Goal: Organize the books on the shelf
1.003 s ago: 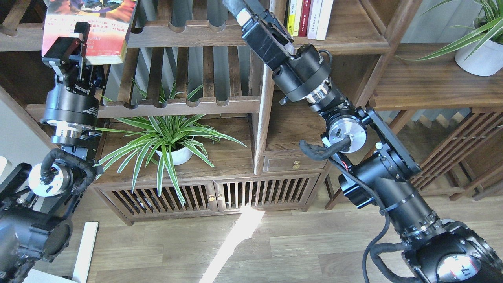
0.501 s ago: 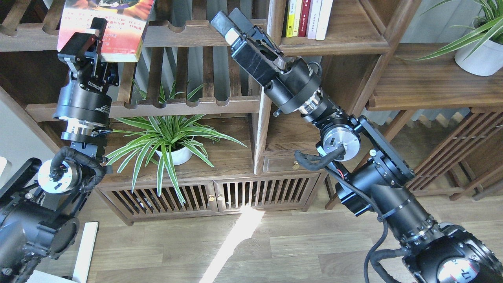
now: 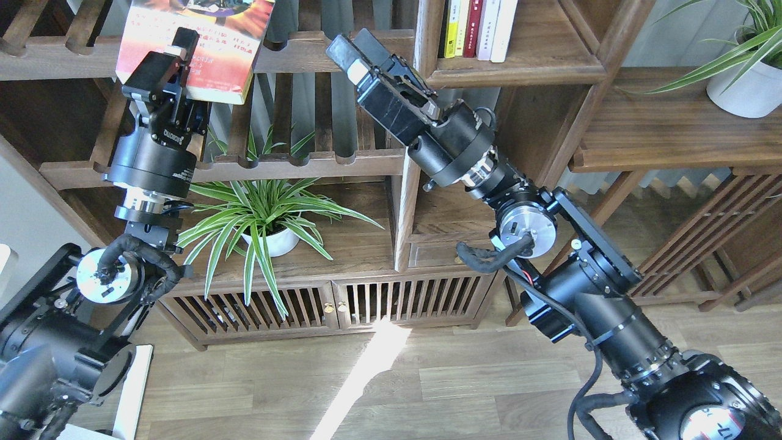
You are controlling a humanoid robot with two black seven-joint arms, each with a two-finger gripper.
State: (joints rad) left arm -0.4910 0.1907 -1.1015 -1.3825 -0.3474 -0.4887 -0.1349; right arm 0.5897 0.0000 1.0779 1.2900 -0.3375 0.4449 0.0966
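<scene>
My left gripper (image 3: pixel 182 54) is shut on the lower edge of a thick book (image 3: pixel 211 46) with a red-orange and dark cover. It holds the book upright in front of the top slatted rack, and the frame cuts off the book's top. My right gripper (image 3: pixel 354 44) points up and left beside the cubby's left upright, its fingers slightly apart with nothing between them. The shelf (image 3: pixel 525 72) is the flat walnut board to its right, flooring a narrow cubby. A short row of books (image 3: pixel 479 27) stands upright at the left end of that board.
Two slatted racks with scalloped rails (image 3: pixel 293 162) run behind both grippers. A spider plant in a white pot (image 3: pixel 269 235) sits on the low cabinet below. Another potted plant (image 3: pixel 742 79) stands on the wide board at right. A wooden upright (image 3: pixel 415 146) separates the racks from the cubby.
My left gripper has carried the red-orange book to the right and slightly down along the top rack. My right gripper has come down and to the left, away from the frame's top edge.
</scene>
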